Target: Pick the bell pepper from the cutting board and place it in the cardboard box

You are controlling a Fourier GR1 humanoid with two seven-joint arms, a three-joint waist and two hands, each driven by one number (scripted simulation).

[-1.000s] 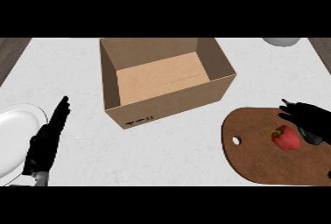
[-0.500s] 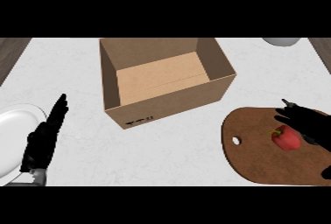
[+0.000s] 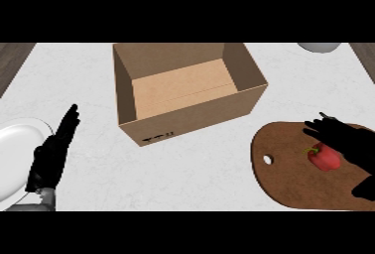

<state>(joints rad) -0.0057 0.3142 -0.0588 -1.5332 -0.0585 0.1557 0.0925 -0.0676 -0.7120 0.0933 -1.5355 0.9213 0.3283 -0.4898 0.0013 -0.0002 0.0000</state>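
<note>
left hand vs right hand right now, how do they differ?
The left hand lies straight-fingered and open beside the white plate, touching nothing; the right hand hangs over the cutting board, close to the red bell pepper. The left hand is far from the pepper, the right close to it. Both are black, and neither is at the cardboard box.

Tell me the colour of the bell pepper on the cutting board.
Red, with a small green stem; the bell pepper shows in the head view, beside the right hand.

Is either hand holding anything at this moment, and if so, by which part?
Nothing is clearly held. The right hand hangs over the bell pepper on the cutting board, but a closed hold cannot be told. The left hand rests open by the plate.
</note>
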